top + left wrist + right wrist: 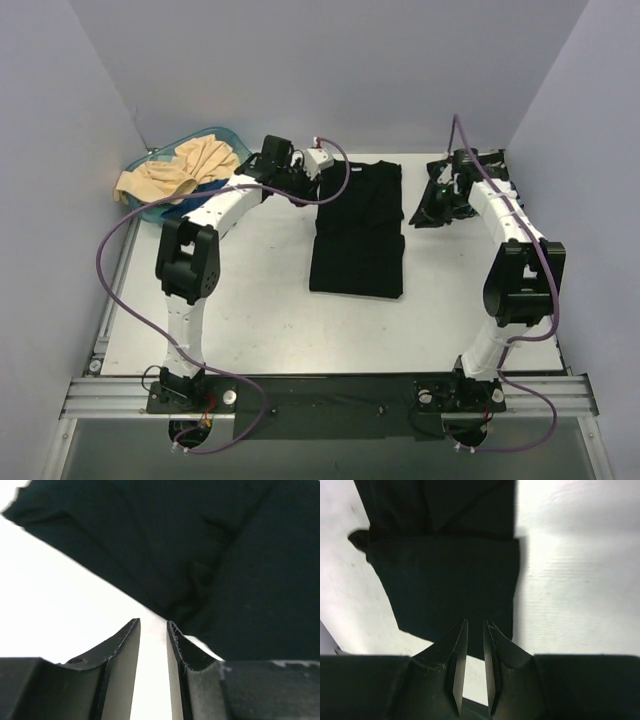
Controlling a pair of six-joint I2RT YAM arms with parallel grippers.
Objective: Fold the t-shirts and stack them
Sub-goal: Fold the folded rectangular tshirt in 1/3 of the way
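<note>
A plain black t-shirt (358, 230) lies folded into a long rectangle in the middle of the table. My left gripper (303, 190) hovers at its far left corner. In the left wrist view the jaws (153, 622) stand a little apart with bare table between them, and the shirt (210, 555) lies just ahead and to the right. My right gripper (422, 215) is by the shirt's far right edge. In the right wrist view its jaws (475, 621) stand a little apart and empty over the cloth's near edge (445, 580). A beige t-shirt (185, 170) lies crumpled in the basin.
A translucent teal basin (228, 135) stands at the far left corner, the beige shirt spilling over its rim. Grey walls close in the table on the left, back and right. White table (260, 300) lies in front of the shirt.
</note>
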